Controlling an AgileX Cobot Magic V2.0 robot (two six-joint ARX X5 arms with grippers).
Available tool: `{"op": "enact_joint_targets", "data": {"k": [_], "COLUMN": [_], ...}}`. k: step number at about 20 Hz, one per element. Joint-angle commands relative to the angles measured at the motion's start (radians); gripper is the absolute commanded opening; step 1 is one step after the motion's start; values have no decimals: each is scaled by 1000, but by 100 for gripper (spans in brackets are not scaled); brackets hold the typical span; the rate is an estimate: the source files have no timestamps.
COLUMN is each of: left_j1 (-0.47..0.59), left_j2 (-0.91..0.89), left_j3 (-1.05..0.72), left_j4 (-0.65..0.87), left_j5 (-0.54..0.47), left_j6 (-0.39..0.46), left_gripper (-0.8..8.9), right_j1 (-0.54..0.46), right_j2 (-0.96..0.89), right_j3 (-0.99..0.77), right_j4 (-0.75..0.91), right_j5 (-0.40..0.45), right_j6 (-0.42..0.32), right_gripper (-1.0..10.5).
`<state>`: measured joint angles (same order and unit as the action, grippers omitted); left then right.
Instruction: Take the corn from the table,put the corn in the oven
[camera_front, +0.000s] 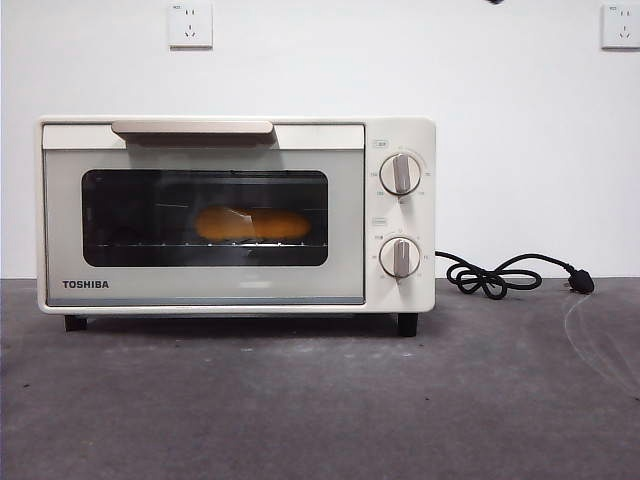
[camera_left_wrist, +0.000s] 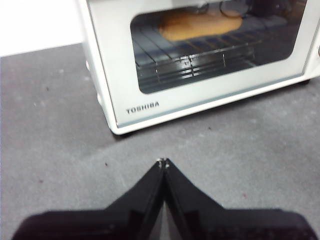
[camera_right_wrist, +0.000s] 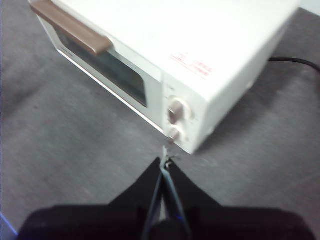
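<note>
The cream-white Toshiba oven (camera_front: 236, 215) stands on the dark grey table (camera_front: 320, 400) with its glass door closed. Behind the glass the yellow-orange corn (camera_front: 252, 224) lies lengthwise on the wire rack; the left wrist view shows the corn (camera_left_wrist: 200, 25) there too. My left gripper (camera_left_wrist: 163, 162) is shut and empty, above the table in front of the oven's (camera_left_wrist: 200, 65) left lower corner. Raised near the knob end of the oven (camera_right_wrist: 190, 60), my right gripper (camera_right_wrist: 166, 161) is also shut with nothing in it.
A black power cord with its plug (camera_front: 510, 275) lies coiled on the table to the right of the oven. Two wall sockets (camera_front: 190, 24) sit on the white wall behind. A black arm tip (camera_front: 495, 2) shows at the top edge.
</note>
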<state>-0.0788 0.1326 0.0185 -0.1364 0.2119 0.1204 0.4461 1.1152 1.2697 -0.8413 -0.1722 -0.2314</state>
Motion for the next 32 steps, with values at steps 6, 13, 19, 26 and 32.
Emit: {"op": "enact_joint_targets", "data": {"k": [6, 13, 19, 26, 32], "left_j1": [3, 3, 3, 3, 3], "left_j2": [61, 124, 155, 158, 158], "left_j3": [-5, -4, -4, -4, -4], "left_j4": [2, 5, 26, 29, 30], "left_j5": [-3, -3, -3, -3, -3], "left_j6": [11, 11, 11, 11, 11], "left_gripper": [-4, -4, -4, -4, -4], "right_j1": [-283, -447, -488, -488, -488], "right_j2": [-249, -575, -838, -1009, -1057], "right_j3": [-53, -608, -1057, -1222, -1254], "right_j4": [93, 519, 789, 741, 660], "right_j5": [5, 4, 5, 10, 24], "right_j6": [47, 63, 152, 151, 180], "right_gripper": [-11, -11, -11, -11, 1]}}
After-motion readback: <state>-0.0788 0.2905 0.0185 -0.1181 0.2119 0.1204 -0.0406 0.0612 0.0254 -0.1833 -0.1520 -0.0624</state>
